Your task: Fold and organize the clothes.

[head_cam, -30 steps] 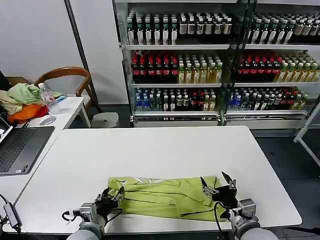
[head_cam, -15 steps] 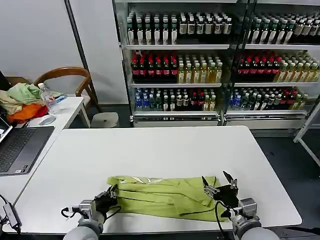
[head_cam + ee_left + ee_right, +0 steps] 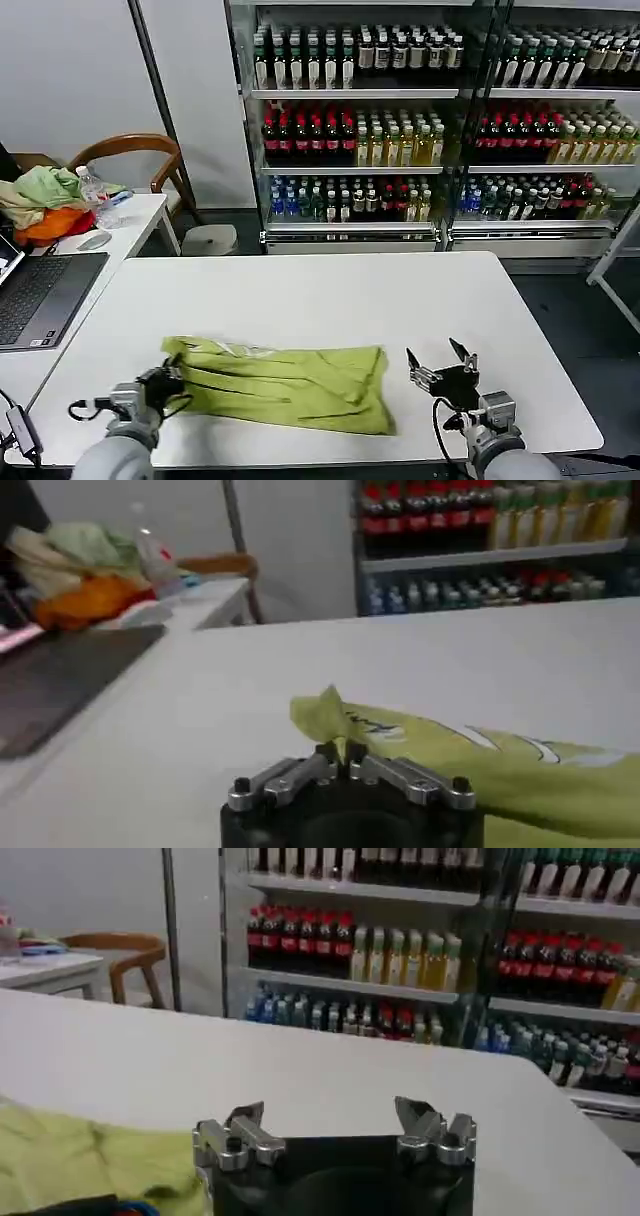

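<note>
The clothes, a lime yellow-green T-shirt, lie as a long folded band along the front of the white table. A little white and dark print shows on its far edge. My left gripper is at the shirt's left end, shut on a pinch of the fabric. My right gripper stands open just to the right of the shirt's right end, a short gap away, with nothing between its fingers. The shirt's edge shows beside it.
A side table at the left carries a laptop, a water bottle and a heap of pale green, beige and orange garments. A wooden chair stands behind. Drink shelves fill the back.
My left gripper has pulled the shirt to the left along the table's front. The shirt's right end has slid away from the right gripper, which stays open in place.
</note>
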`<state>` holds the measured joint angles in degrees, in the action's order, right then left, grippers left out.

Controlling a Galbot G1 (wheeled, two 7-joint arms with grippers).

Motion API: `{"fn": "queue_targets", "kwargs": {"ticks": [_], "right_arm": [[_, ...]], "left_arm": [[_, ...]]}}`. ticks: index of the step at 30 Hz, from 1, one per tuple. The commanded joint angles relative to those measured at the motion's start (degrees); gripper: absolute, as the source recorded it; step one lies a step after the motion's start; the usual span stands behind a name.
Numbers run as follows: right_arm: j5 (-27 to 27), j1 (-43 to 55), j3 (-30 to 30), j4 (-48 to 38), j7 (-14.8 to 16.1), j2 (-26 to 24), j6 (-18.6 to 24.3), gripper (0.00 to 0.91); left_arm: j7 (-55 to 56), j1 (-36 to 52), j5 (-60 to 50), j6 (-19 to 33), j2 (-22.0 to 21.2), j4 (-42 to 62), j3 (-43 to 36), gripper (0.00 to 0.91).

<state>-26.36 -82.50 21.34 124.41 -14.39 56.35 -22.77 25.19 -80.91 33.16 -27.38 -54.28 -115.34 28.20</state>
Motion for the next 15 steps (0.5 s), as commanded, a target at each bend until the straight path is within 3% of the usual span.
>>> {"fn": "queue_targets", "kwargs": {"ticks": [1, 8, 13, 15], "right_arm": [[0.0, 0.0, 0.7, 0.2, 0.0, 0.2, 0.1, 0.907], [0.0, -1.7, 2.8, 1.0, 0.0, 0.3, 0.2, 0.907], [0.0, -3.3, 5.1, 1.9, 0.0, 0.3, 0.2, 0.907], [0.0, -3.8, 5.7, 2.2, 0.0, 0.5, 0.3, 0.907]], "left_arm": [[0.5, 0.2, -9.5, -3.4, 1.8, -1.0, 8.5, 0.04], [-0.8, -0.2, 1.8, -1.2, -0.3, -11.8, -0.2, 0.04], [-4.7, 0.7, -0.9, 0.9, -3.2, -14.4, -10.6, 0.04], [-7.5, 1.1, -8.2, 5.7, -4.3, -12.4, -14.5, 0.04]]}}
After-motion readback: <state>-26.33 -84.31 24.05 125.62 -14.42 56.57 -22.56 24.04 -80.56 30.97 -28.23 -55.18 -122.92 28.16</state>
